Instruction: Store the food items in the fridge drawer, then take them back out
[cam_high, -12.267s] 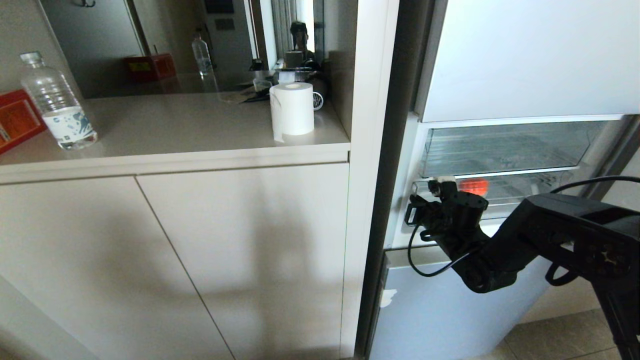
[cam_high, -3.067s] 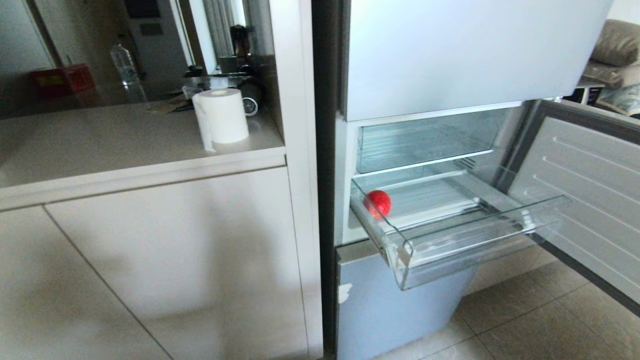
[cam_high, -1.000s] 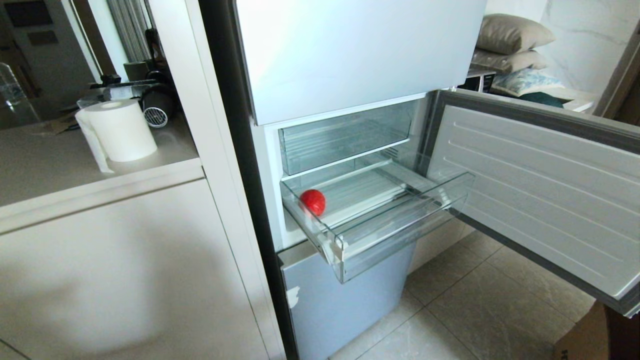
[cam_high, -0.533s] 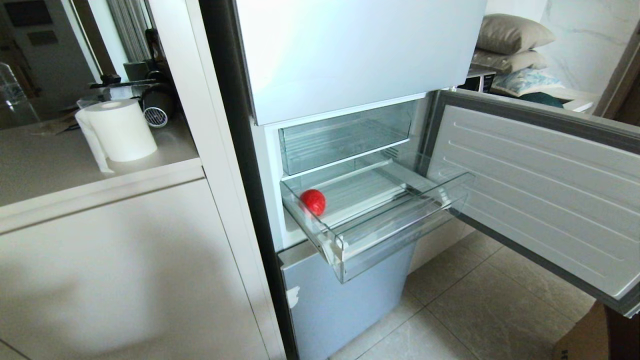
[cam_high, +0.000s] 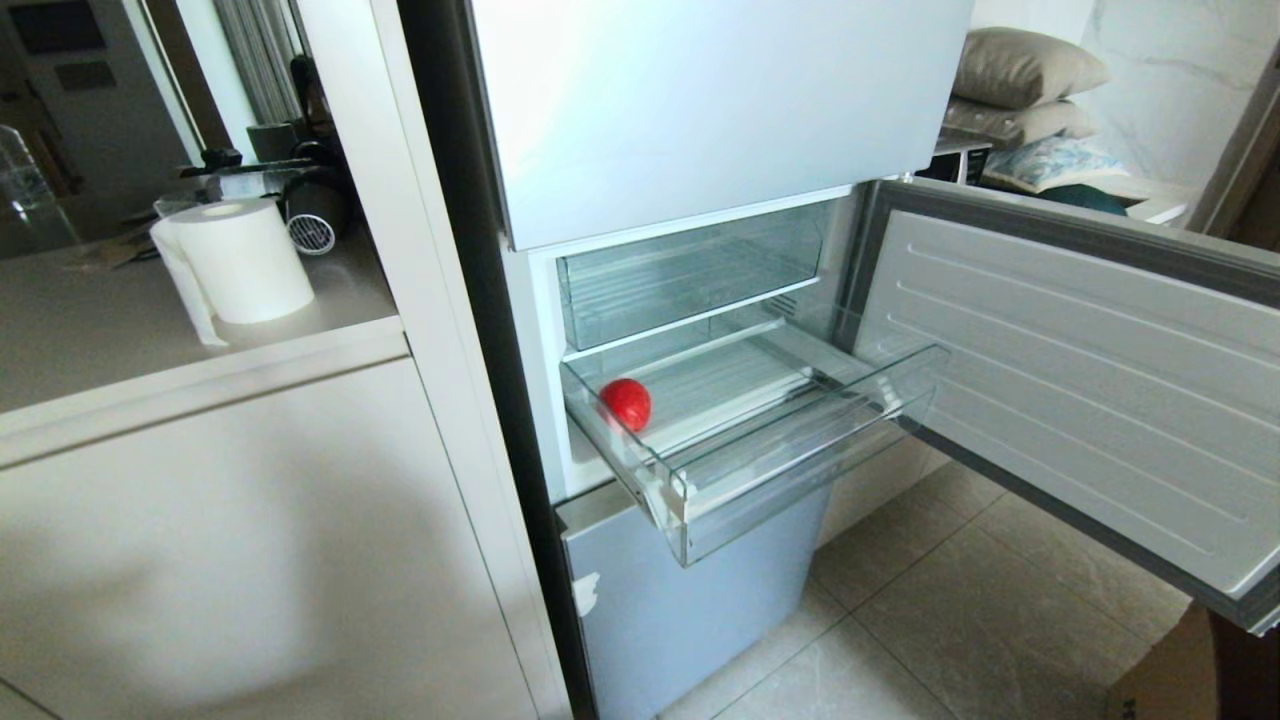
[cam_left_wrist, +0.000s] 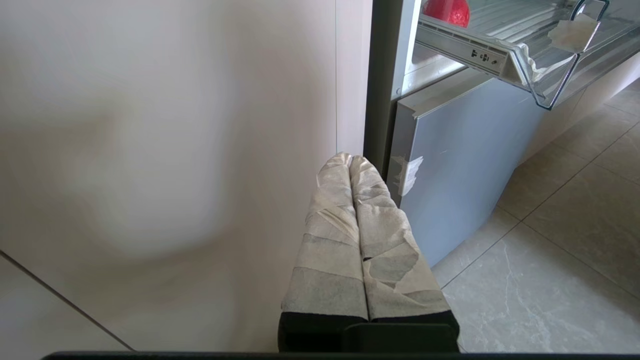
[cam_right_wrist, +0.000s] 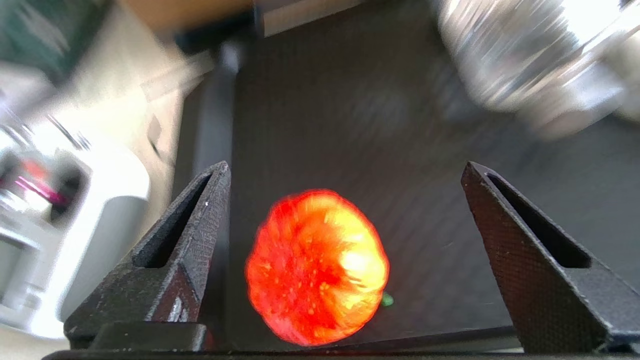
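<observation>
Red fruit (cam_high: 626, 404) lies in the fridge drawer (cam_high: 800, 470), at its rear left corner, touching or just beside the left wall. The drawer is pulled well out of the fridge; a white tape scrap (cam_left_wrist: 570, 32) sits on one front corner.

Note for your attention: a second, red-orange fruit (cam_right_wrist: 316, 267) lies on a dark surface (cam_right_wrist: 350, 100) under the right gripper (cam_right_wrist: 346, 167). That gripper's fingers are spread wide on either side of this fruit, with a gap on both sides; it holds nothing. It is outside the head view.

The left gripper (cam_left_wrist: 350, 160) has its taped fingers pressed together with nothing between them. It hangs low in front of the cabinet front (cam_left_wrist: 150, 150), just beside the fridge's lower panel and below the drawer.

Clearances: the fridge door (cam_high: 1080, 380) is swung wide to the right, its edge close to the drawer's right front corner. The drawer top is open above the fruit, but the upper clear bin (cam_high: 690, 275) stands just behind and above it. Tiled floor (cam_high: 950, 620) lies below.

Surroundings: a paper roll (cam_high: 240, 260) stands on the counter (cam_high: 100, 350), left of the fridge. Beside the dark surface you have blurred white and shiny objects; I cannot identify them.
</observation>
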